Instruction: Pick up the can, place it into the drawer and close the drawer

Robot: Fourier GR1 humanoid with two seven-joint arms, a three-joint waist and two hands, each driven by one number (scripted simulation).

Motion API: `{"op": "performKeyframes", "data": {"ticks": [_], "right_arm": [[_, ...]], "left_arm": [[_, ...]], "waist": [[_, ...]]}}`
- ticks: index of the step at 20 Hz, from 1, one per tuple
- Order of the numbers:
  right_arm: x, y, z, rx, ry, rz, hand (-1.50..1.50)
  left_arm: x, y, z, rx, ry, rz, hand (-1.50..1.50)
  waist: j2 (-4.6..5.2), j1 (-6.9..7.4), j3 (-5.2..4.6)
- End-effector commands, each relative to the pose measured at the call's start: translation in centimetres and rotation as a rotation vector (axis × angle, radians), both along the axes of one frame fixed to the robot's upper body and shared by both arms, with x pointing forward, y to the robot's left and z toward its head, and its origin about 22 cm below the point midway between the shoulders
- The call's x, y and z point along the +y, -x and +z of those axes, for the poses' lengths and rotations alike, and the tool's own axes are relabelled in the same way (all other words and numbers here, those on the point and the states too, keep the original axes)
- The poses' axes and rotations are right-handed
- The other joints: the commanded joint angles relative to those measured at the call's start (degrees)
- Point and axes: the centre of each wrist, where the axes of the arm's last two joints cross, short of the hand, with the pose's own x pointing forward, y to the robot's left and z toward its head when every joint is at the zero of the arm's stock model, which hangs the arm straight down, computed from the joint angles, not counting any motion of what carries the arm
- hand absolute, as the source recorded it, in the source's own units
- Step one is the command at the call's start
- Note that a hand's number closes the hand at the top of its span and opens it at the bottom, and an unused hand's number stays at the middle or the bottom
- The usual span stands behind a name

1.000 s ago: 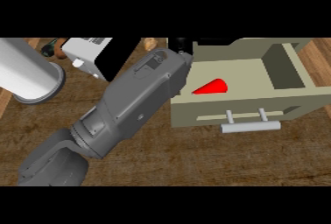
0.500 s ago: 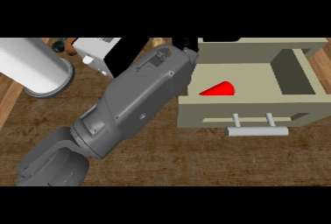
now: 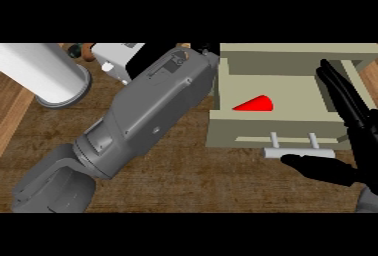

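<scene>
Right robot hand [image 3: 345, 150], fingers straight, beside boxy beige drawer [image 3: 284, 131] with cylindrical handle [image 3: 299, 153].

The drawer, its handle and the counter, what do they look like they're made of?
The drawer looks like painted wood or board: flat, matte beige panels with no grain. Its handle looks like metal: a pale grey bar on two thin posts, though plastic can't be ruled out. The counter looks like wood: brown with streaky grain lines and plank seams.

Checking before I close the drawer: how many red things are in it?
1: a red object lies inside the open drawer, left of middle. The left forearm may hide more at the drawer's left edge.
</scene>
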Motion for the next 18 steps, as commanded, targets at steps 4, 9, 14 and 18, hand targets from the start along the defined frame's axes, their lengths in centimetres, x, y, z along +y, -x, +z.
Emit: {"op": "performKeyframes", "data": {"ticks": [4,9,14,18], "right_arm": [[1.0,-6.4,-1.7,0.029,0.202,0.003,-1.50],[3.6,-9.1,-4.4,0.051,0.384,-0.005,-1.50],[4.6,-12.2,-6.5,0.055,0.411,-0.071,-1.50],[5.1,-13.7,-9.1,0.088,0.438,-0.112,-1.50]], "left_arm": [[3.2,-0.8,-0.3,0.007,-0.015,0.010,-1.50],[3.6,-0.3,-0.3,0.002,-0.027,0.050,-1.50],[5.5,-0.3,0.0,0.018,-0.019,0.058,-1.50],[7.5,0.2,-1.0,0.005,-0.007,0.079,-1.50]], "waist": [[-0.12,0.60,0.00],[-0.14,0.99,0.00],[-0.16,0.65,0.02],[-0.20,0.94,0.02]]}}
